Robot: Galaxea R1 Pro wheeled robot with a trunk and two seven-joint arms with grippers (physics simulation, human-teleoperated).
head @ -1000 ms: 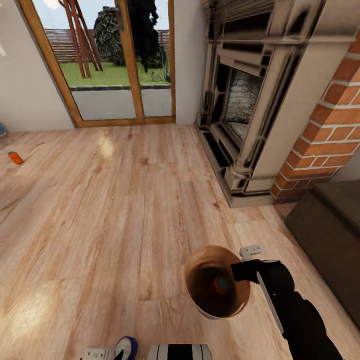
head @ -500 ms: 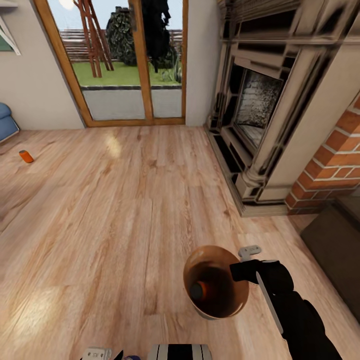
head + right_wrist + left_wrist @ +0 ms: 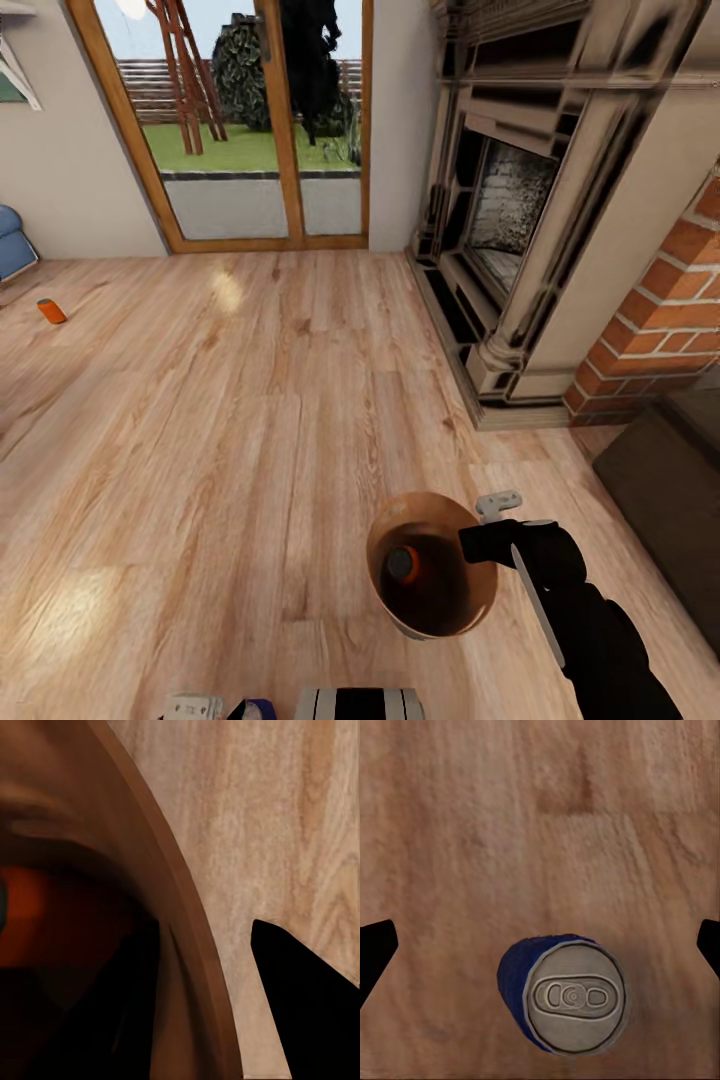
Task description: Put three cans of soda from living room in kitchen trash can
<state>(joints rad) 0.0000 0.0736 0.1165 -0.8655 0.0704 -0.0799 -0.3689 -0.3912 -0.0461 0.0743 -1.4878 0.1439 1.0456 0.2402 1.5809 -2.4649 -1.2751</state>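
Your right pincer [image 3: 478, 545] pinches the rim of the small round tapered bucket, pale grey outside and glossy copper-brown inside [image 3: 432, 563]; in the right wrist view 1 dark finger [image 3: 311, 997] sits outside the wall and the other is pressed inside it. Within the bucket, away from the pincer, lies 1 orange soda can with a grey top [image 3: 402, 564]. Over the last second that can has rolled from the side nearest the pincer to the far side of the bucket floor, so the load is loose and the bin swings as you travel; I judge a steadier carry would keep it from tipping out.

Your left pincer [image 3: 540, 945] is spread wide, with both dark fingertips at the edges of its wrist view. Below them, touching neither, a dark blue soda can with a silver-grey lid and pull tab [image 3: 564, 994] stands upright on the light wood plank floor [image 3: 250, 420]. It is not yet within their grasp.

Well away from both pincers, a second orange soda can [image 3: 51, 311] lies on the floor near the blue sofa's edge [image 3: 14, 245]; since a second ago the whole view has swung, bringing it further into frame. So 1 can is binned, 2 remain.

No brand, label or writing can be read on any can or on the bucket.
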